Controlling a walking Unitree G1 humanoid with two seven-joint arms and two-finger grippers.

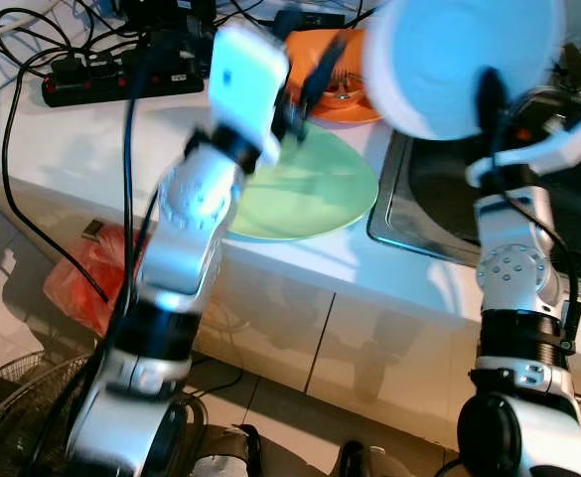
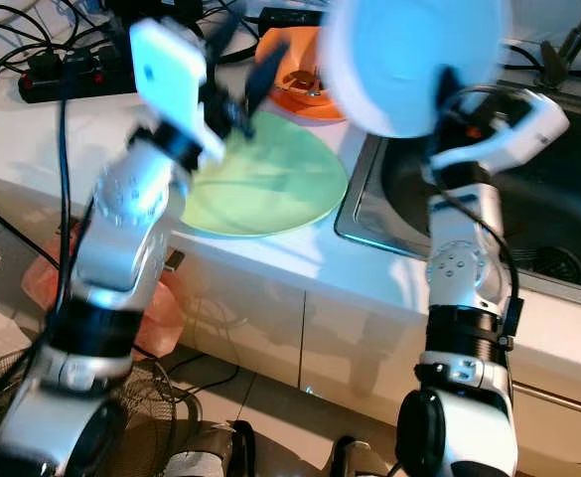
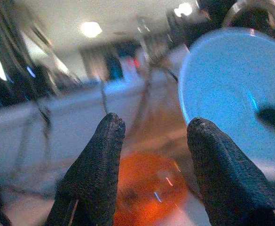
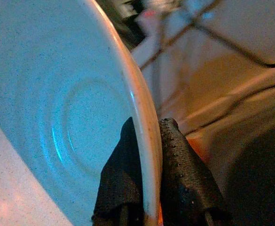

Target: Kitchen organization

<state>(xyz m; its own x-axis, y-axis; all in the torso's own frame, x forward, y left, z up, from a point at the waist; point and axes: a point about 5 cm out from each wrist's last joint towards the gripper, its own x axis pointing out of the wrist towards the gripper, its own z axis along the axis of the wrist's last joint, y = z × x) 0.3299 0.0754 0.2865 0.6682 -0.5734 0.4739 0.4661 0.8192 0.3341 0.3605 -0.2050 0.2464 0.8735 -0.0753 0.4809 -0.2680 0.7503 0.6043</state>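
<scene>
At the far left a black power strip [image 1: 121,84] lies on the white counter [image 1: 81,149], with black cables [image 1: 17,119] looping around it. Down below, on the floor by the cabinet, there is a red bag [image 1: 86,278], and a wire fan guard [image 1: 22,407] sits in the low corner.

The left arm reaches up over the counter. It looks blurry. The left gripper [image 3: 153,136] has its two black fingers [image 3: 97,169] spread apart, with nothing between them. It hangs above the orange bowl [image 1: 345,94], which sits at the back of the counter. In the left wrist view the bowl is an orange blur under the fingers.

In front of the orange bowl lies a big green plate [image 1: 305,194], flat on the counter. Its far edge is just beside the bowl. The left arm covers part of the plate's left side.

Next comes the blue plate [image 1: 464,60]. It is up in the air, tilted on its edge, over the spot where the counter meets the sink. The right gripper [image 4: 146,160] pinches its rim, one finger on each side, pressed tight on the plate. The blue plate hides part of the orange bowl in the head views.

To the right is the dark sink [image 2: 528,209], with a shiny metal rim. The right arm stands in front of it and covers part of the basin. A drain [image 2: 558,263] shows at the bottom of the sink.

Below the counter are white cabinet doors [image 1: 360,348].
</scene>
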